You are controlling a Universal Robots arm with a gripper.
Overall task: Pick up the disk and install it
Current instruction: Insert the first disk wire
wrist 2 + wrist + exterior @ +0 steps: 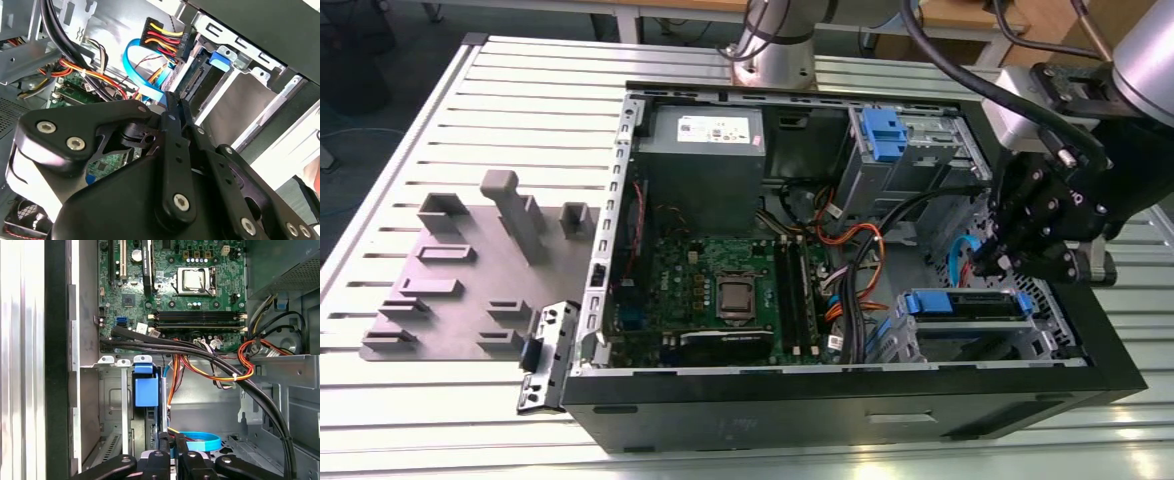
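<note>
The disk (963, 303) sits in the lower drive cage at the front corner of the open computer case, on the exterior view's right, its bright blue carrier facing up. In the first wrist view the disk (146, 390) stands edge-on in the cage, blue tab showing. The second wrist view shows the disk (200, 82) with a cable plug beside its connector end. My gripper (997, 262) hangs just above and behind the cage. Its fingers (163, 441) are slightly apart with nothing between them, and my gripper (174, 102) does not touch the disk.
The case (720, 395) lies open on a slatted table. A motherboard (720, 290), a power supply (707, 135) and loose cables (854, 250) fill it. A smaller blue bracket (885, 135) sits in the upper bay. A grey fixture with blocks (467, 270) lies on the exterior view's left.
</note>
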